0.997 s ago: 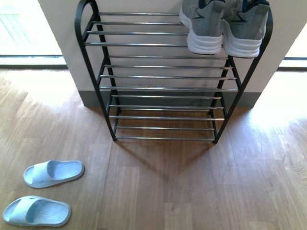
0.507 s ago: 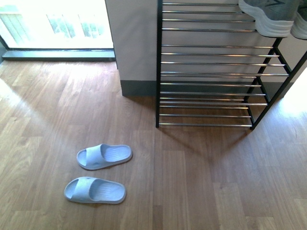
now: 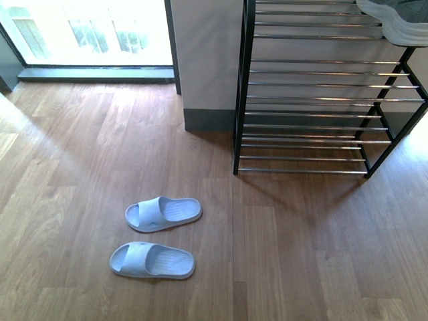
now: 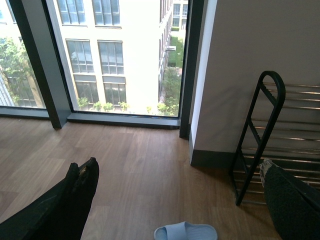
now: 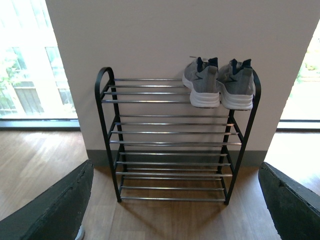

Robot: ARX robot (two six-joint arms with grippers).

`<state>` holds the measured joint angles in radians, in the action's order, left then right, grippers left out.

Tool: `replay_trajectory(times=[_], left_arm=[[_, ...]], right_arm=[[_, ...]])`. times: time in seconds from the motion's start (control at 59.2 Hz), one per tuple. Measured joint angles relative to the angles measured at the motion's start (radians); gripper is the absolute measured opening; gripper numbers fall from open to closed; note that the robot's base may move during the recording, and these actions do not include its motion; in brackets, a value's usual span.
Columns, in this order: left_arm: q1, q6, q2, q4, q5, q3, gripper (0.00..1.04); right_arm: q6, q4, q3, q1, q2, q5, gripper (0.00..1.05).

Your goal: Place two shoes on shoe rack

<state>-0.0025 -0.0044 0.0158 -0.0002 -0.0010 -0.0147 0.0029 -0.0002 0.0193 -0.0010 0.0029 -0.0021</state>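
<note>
Atop the shoe rack (image 5: pixel 172 132), two shoes (image 5: pixel 202 84).

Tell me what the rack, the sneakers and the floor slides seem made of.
Shoe rack: likely metal; matte black uprights, shiny silver rods catching light.
Sneakers: grey textile uppers, seemingly knit; matte white soles, probably foam or rubber.
Slides: pale, smooth one-piece moulding with ribbed footbeds, probably soft plastic or foam.

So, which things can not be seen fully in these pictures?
The two shoes: front view, only a piece of one shows; the top and right edges cut off the rest.
The shoe rack: front view, the top and right edges cut it; left wrist view, the right edge.
One slipper: left wrist view, the bottom edge cuts it.
</note>
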Motion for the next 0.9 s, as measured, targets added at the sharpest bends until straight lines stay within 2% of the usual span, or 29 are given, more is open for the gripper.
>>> replay_trajectory(times=[0.896], left_arm=[[0.0, 0.0, 0.0, 0.0, 0.0, 0.0, 0.95]], right_arm=[[0.0, 0.0, 0.0, 0.0, 0.0, 0.002, 0.96]])
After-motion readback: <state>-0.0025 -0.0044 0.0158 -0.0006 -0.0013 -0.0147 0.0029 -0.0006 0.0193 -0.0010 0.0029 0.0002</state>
